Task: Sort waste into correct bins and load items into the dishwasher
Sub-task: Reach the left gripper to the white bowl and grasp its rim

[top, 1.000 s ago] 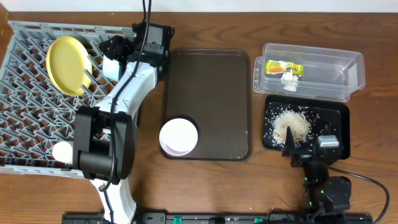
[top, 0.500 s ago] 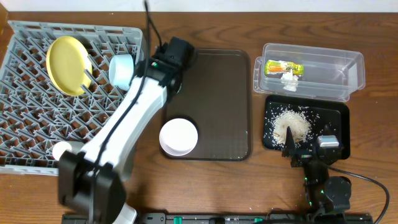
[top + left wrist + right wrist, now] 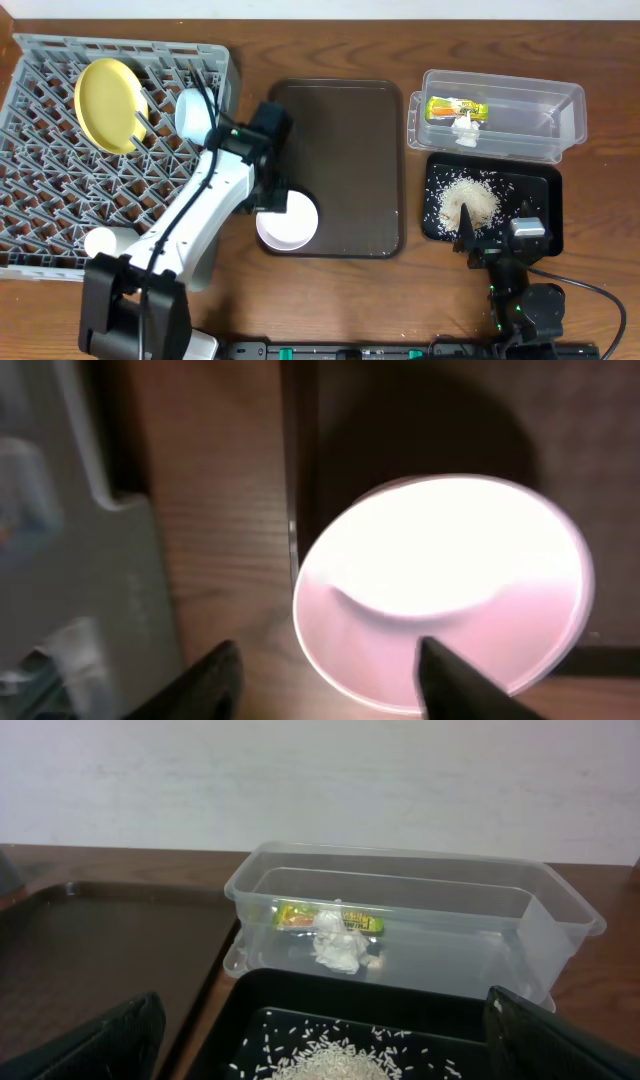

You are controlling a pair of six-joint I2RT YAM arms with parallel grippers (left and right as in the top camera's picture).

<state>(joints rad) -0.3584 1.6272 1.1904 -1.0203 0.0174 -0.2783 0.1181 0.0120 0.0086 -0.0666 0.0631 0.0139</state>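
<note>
At the near-left corner of the dark brown serving tray (image 3: 350,150), the white bowl (image 3: 288,220) is seen upright, round and empty, its rim slightly overhanging the tray's edge above the counter (image 3: 330,40). In the left wrist view the bowl is washed out to a pinkish glare. There the left pincer (image 3: 335,682) is shown with its fingers apart, one over bare counter beside the bowl, the other over the bowl's near rim. Whether they touch the bowl cannot be told, and overhead these fingers are hidden by the arm. In the right wrist view the right pincer (image 3: 330,1055) is held wide apart and empty above the rice crumbs (image 3: 325,1065), with the snack wrapper (image 3: 330,918) lying in the clear tub (image 3: 560,935) beyond.
</note>
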